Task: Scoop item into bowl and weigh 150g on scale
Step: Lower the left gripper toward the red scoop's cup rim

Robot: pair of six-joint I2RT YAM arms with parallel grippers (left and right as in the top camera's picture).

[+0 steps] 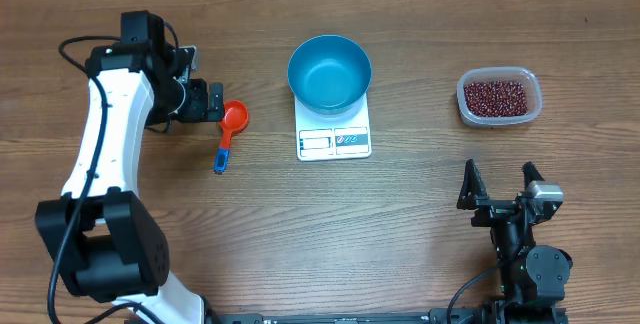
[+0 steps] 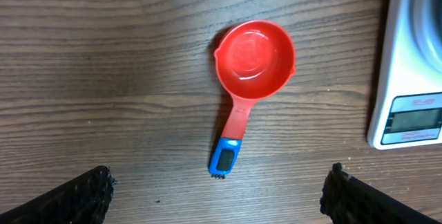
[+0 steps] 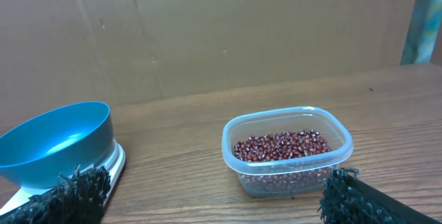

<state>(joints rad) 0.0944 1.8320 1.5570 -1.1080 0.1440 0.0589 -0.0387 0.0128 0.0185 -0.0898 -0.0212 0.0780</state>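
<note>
Spread wide, gripping nothing: left gripper point(image 1: 208, 100) just beside the scoop point(image 2: 253, 58), left of the scale point(image 1: 334, 136); right gripper point(image 1: 497, 182) well apart, off the scale's near right. Only from the right wrist: beans point(image 3: 283, 146) seen as a shallow layer through the tub point(image 3: 286, 124) wall, right of the scale. Bowl point(image 1: 330, 72) atop the scale.

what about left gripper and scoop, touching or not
Apart. Left wrist view: bare table separates the scoop from the open left gripper on both sides.
</note>
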